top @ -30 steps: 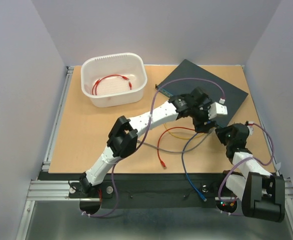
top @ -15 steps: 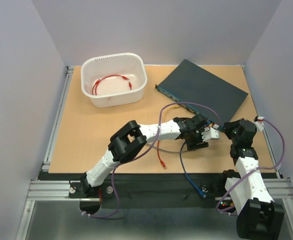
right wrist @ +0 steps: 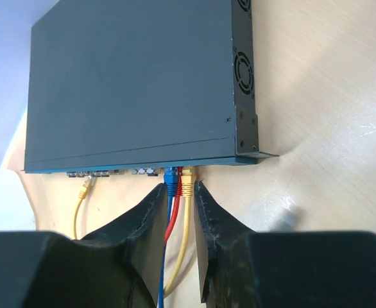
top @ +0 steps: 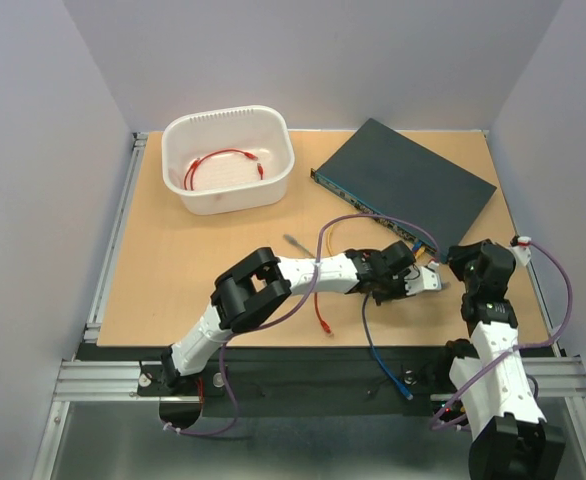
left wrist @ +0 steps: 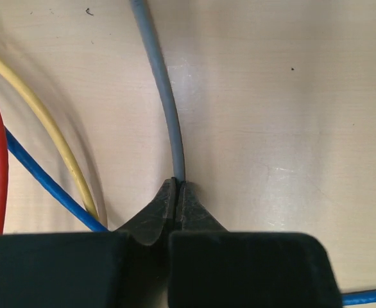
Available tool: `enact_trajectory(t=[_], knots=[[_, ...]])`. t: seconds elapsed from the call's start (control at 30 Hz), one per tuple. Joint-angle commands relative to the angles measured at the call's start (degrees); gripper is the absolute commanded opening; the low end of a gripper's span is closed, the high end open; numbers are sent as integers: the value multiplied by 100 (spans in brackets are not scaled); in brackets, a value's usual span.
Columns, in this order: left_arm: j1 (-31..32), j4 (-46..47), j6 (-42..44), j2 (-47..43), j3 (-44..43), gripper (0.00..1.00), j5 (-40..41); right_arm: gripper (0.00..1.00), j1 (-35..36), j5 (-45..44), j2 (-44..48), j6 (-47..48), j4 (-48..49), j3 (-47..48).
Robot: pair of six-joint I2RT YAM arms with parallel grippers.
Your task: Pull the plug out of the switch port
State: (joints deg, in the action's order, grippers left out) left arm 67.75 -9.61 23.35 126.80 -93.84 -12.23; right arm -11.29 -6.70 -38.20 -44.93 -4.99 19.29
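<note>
The dark switch (top: 413,180) (right wrist: 130,83) lies at the back right, its port edge facing me. A blue plug (right wrist: 170,176), a red plug (right wrist: 178,182) and a yellow plug (right wrist: 187,181) sit side by side in its ports, and another yellow plug (right wrist: 85,187) sits further left. My right gripper (right wrist: 179,187) (top: 441,262) is open, its fingertips in the air short of those three plugs. My left gripper (left wrist: 177,185) (top: 385,290) is low over the table in front of the switch, shut on a grey cable (left wrist: 169,109).
A white tub (top: 178,135) holding a red cable (top: 218,165) stands at the back left. Loose yellow, red and blue cables (left wrist: 40,122) trail over the table. The blue cable (top: 383,355) runs off the front edge. A grey cable end (top: 291,240) lies behind the left arm.
The left arm swung from above the switch down to the table and closed on the grey cable. The right gripper rose near the switch's port edge.
</note>
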Motion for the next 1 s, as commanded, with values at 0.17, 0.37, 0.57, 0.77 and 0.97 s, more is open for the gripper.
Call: enact_trajectory(t=[0.17, 0.37, 0.57, 0.77, 0.97], knots=[[-112, -805, -401, -656, -643, 0, -148, 28, -40, -129, 540, -104, -432, 337], [-358, -1315, -603, -1210, -1503, 0, -893, 29, -40, -384, 910, 203, -1082, 1278], [-797, -1711, -1244, -1430, -2846, 0, -1545, 29, -40, -824, 1191, 520, -1530, 2437], [-1491, -1615, -1711, -1649, -4264, 0, -1853, 29, -40, -780, 1358, 529, -1671, 2703], [-3045, -1282, -1255, -2335, -4723, 0, -1045, 28, -40, -526, 1306, 485, -1680, 2510]])
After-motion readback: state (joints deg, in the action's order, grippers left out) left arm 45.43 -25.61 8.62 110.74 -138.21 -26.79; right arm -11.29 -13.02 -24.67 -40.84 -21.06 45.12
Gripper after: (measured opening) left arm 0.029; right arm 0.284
